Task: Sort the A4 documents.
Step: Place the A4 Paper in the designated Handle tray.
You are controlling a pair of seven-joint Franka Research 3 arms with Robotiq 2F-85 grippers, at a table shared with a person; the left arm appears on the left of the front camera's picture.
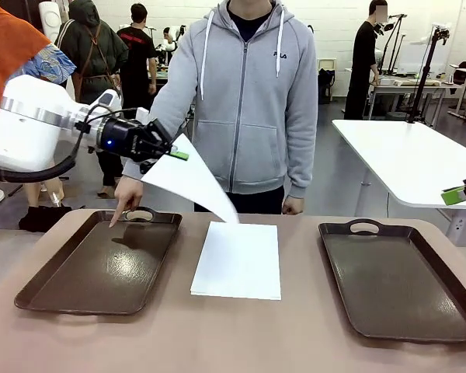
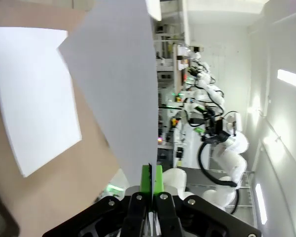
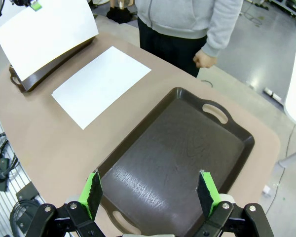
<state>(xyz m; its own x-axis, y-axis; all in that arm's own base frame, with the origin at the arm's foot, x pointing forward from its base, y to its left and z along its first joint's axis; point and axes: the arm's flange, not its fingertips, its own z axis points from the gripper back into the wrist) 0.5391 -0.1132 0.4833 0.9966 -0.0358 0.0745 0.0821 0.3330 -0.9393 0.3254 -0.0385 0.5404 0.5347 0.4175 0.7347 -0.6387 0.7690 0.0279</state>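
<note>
Tan, round-cornered tabletop (image 1: 233,342) lies nearest, carrying a dark brown rectangular handled left tray (image 1: 101,264) and a matching right tray (image 1: 396,287), with the flat white A4 documents (image 1: 238,260) lying on bare table between them, touching neither. Above the left tray's far right corner, the left gripper (image 1: 176,155) is clamped on one corner of a single thin white sheet (image 1: 190,179), which hangs curved down and rightward from the green pads towards the flat documents' far edge. The right gripper (image 3: 150,190) hovers over the right tray, jaws wide and holding nothing, while a person's hand (image 1: 126,194) points a finger at the left tray's far rim.
</note>
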